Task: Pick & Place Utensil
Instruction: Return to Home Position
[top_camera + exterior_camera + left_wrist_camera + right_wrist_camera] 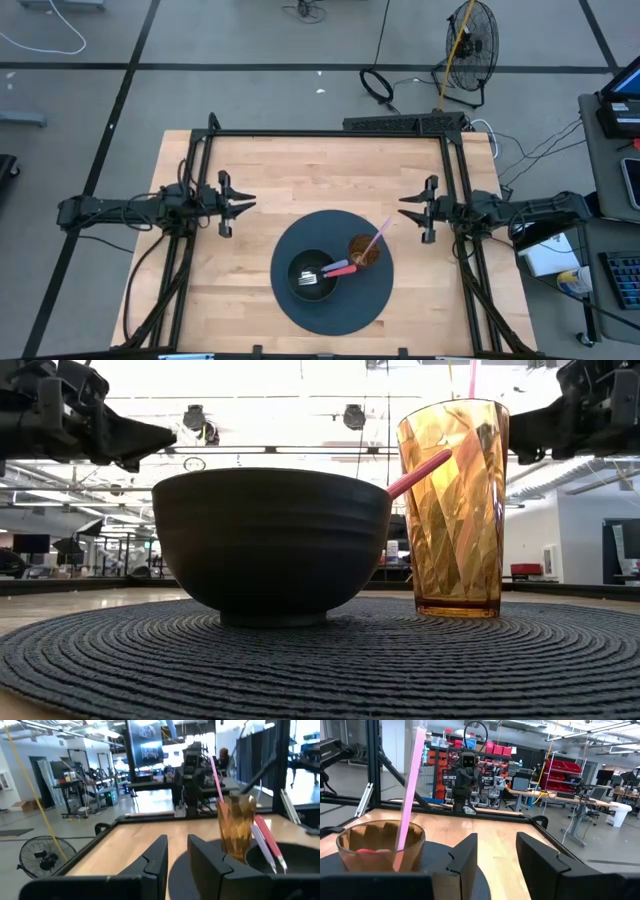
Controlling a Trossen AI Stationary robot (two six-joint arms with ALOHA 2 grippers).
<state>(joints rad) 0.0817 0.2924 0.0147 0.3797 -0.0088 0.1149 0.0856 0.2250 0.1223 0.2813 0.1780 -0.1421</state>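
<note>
A fork with a pink-red handle (340, 268) lies in the black bowl (312, 276), its head down inside and its handle leaning on the bowl's rim (420, 472). Next to the bowl an amber cup (364, 252) with a pink straw (411, 790) stands upright. Both rest on the round dark mat (345, 310). My left gripper (245, 205) hovers open to the left of the mat with nothing between its fingers (177, 847). To the right of the mat, my right gripper (405, 207) is also open and empty (495, 850).
A black frame (330, 134) runs along the table's far edge and down both sides. Bare wood lies between each gripper and the mat, and beyond the mat toward the far edge. A fan (470, 35) stands on the floor beyond the table.
</note>
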